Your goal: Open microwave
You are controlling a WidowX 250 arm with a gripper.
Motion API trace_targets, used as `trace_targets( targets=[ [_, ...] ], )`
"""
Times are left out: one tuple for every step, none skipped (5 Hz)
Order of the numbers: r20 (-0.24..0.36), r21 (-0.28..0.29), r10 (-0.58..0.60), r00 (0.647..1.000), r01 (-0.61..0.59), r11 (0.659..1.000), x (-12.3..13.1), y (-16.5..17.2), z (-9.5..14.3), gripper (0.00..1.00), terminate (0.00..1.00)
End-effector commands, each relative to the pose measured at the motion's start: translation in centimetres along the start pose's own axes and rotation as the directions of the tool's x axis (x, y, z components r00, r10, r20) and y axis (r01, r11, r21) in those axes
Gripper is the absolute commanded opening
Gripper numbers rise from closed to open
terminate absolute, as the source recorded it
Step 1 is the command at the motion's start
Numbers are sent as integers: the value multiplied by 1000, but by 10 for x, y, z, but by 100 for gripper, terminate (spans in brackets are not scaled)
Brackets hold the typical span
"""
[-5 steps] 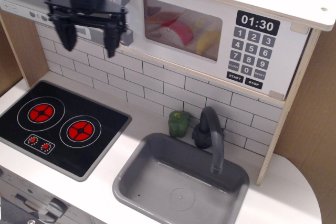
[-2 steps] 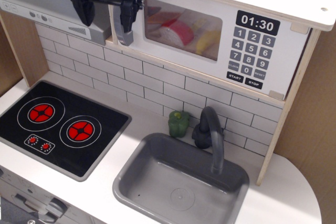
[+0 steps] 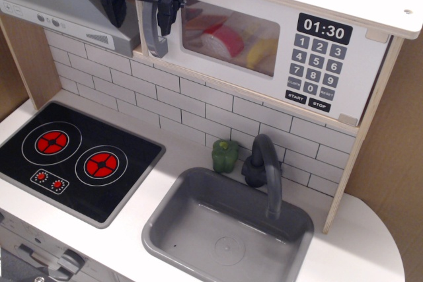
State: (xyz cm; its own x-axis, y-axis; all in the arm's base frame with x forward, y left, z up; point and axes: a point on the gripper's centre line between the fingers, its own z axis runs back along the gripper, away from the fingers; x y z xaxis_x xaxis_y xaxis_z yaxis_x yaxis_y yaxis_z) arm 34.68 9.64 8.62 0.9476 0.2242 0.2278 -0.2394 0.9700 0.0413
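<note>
The white toy microwave (image 3: 330, 51) sits under the top shelf, with a clear window (image 3: 228, 34), a black clock panel (image 3: 324, 30) reading 01:30 and a grey keypad. Its door is closed. Its grey vertical bar handle (image 3: 154, 36) is at the door's left edge. My black gripper (image 3: 140, 12) is open at the top left, in front of the handle's upper part. One finger (image 3: 116, 10) is left of the handle and the other (image 3: 165, 16) is just right of it. The fingers straddle the handle without closing on it.
The grey slanted range hood (image 3: 59, 11) is left of the microwave. Below are a black two-burner stove (image 3: 73, 156), a grey sink (image 3: 225, 229) with a dark faucet (image 3: 264, 170), and a green toy pepper (image 3: 225, 155) by the tiled wall.
The gripper has moved up and to the right, from in front of the hood to around the top of the microwave handle. The door has not moved.
</note>
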Motion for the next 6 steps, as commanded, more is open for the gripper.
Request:
trace_targets(
  targets=[
    [43,-71,-87,995,90,993,4,-2,15,0,0],
    [33,-117,-122,992,125,985,3,-2,17,0,0],
    [24,-132,-136,990,138,982,-8,1,19,0,0],
    [32,-134,-158,987,161,978,-23,4,23,0,0],
    [15,-138,-171,985,171,975,-47,12,25,0,0],
    [20,-65,-174,985,175,982,-75,15,29,0,0]
  ],
)
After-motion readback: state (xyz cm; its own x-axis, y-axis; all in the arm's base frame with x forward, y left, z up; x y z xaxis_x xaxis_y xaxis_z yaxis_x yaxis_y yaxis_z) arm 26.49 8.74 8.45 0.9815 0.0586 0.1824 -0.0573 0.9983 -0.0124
